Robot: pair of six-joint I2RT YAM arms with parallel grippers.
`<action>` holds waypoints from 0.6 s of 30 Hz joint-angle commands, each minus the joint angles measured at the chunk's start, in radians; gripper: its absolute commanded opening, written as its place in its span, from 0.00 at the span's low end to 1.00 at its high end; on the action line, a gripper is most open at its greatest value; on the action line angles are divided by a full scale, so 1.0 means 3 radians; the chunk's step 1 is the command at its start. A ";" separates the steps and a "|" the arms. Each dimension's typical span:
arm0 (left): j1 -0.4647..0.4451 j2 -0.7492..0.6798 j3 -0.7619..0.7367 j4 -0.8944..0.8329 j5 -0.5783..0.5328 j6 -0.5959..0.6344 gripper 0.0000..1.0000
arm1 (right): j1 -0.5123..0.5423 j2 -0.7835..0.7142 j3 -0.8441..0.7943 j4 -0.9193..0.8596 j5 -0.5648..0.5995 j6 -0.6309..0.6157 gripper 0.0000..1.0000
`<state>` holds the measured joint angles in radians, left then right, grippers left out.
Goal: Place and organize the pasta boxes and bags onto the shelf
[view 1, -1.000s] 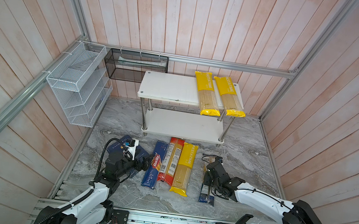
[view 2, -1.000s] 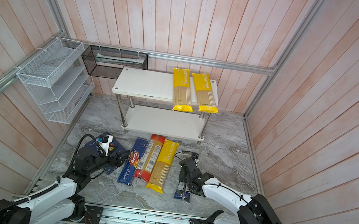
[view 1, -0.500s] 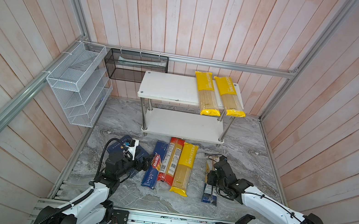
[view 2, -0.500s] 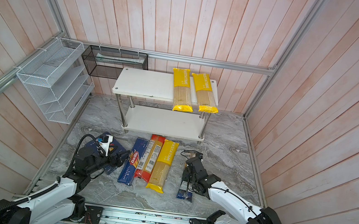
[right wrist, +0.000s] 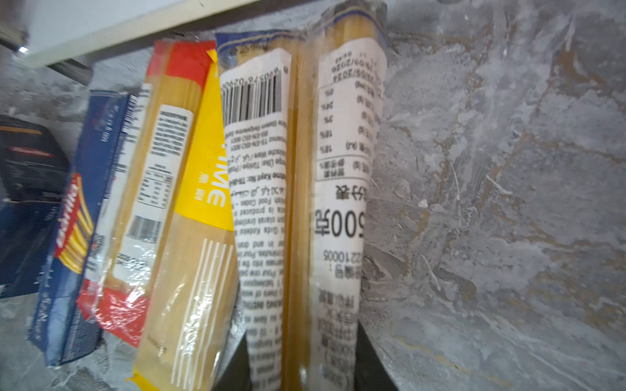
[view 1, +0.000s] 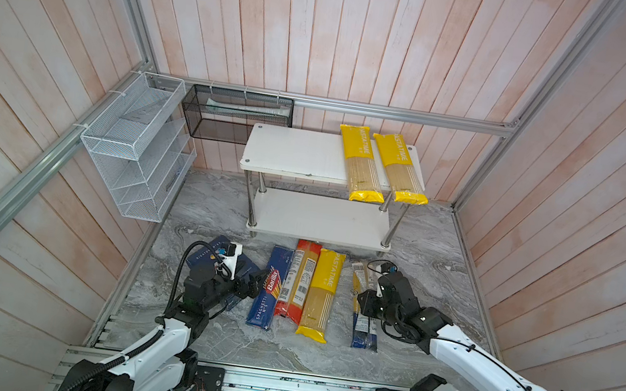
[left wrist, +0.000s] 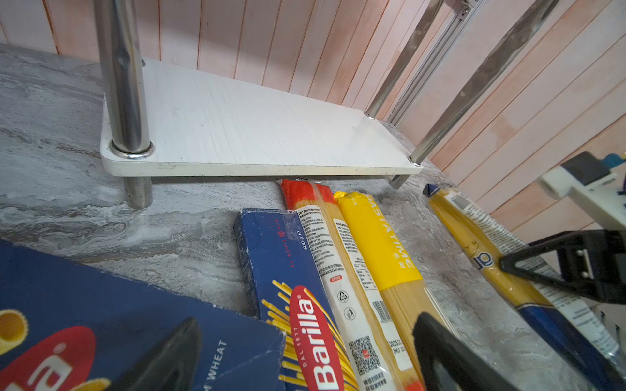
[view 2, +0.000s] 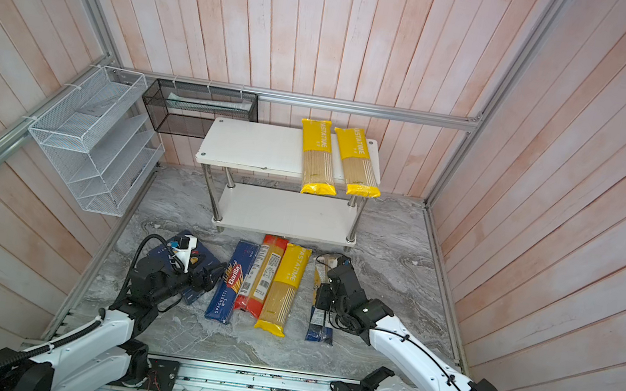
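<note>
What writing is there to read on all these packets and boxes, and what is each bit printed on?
"PASTATIME": yellow shelf bag and its neighbour, both on the shelf; also the yellow table bag.
"Barilla", "SPAGHETTI N.5", "DAL 1877", "500 g": narrow blue box.
"WHEAT": wide blue box.
"500": slim clear bag.
Too small to read: the label on the red-ended bag and the other fine print.

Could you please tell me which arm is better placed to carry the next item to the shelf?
Right: the right pincer is closed on the slim clear bag; the left pincer hangs open over the boxes, holding nothing.
</note>
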<state>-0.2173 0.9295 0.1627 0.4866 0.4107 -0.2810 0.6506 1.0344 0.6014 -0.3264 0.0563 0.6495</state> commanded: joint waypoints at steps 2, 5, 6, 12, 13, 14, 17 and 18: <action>-0.0012 0.0010 0.0082 0.0019 -0.0009 0.0049 1.00 | 0.0049 -0.0113 0.0348 0.0083 -0.0104 -0.0070 0.17; -0.0012 0.0008 0.0084 0.0021 -0.0011 0.0051 1.00 | 0.0127 -0.0086 0.0502 0.0033 -0.0136 -0.0089 0.17; -0.0012 0.0006 0.0082 0.0021 -0.0013 0.0052 1.00 | 0.0158 -0.0076 0.0558 0.0021 -0.0137 -0.0094 0.17; -0.0012 0.0001 0.0089 0.0012 -0.0013 0.0052 1.00 | 0.0387 0.0007 0.0899 -0.0055 -0.0222 -0.0081 0.17; -0.0012 0.0005 0.0087 0.0009 -0.0015 0.0052 1.00 | 0.0448 0.0009 0.0946 -0.0058 -0.0186 -0.0079 0.17; -0.0012 0.0006 0.0084 0.0009 -0.0015 0.0052 1.00 | 0.0492 0.0021 0.0989 -0.0071 -0.0155 -0.0079 0.17; -0.0012 0.0007 0.0088 0.0009 -0.0011 0.0052 1.00 | 0.0593 0.0071 0.1108 -0.0124 -0.0092 -0.0104 0.17; -0.0012 0.0010 0.0087 0.0008 -0.0011 0.0052 1.00 | 0.0617 0.0088 0.1144 -0.0143 -0.0073 -0.0108 0.17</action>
<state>-0.2173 0.9295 0.1627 0.4866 0.4107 -0.2810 0.8181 1.0599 0.8780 -0.4183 0.0135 0.6312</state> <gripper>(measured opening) 0.995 0.283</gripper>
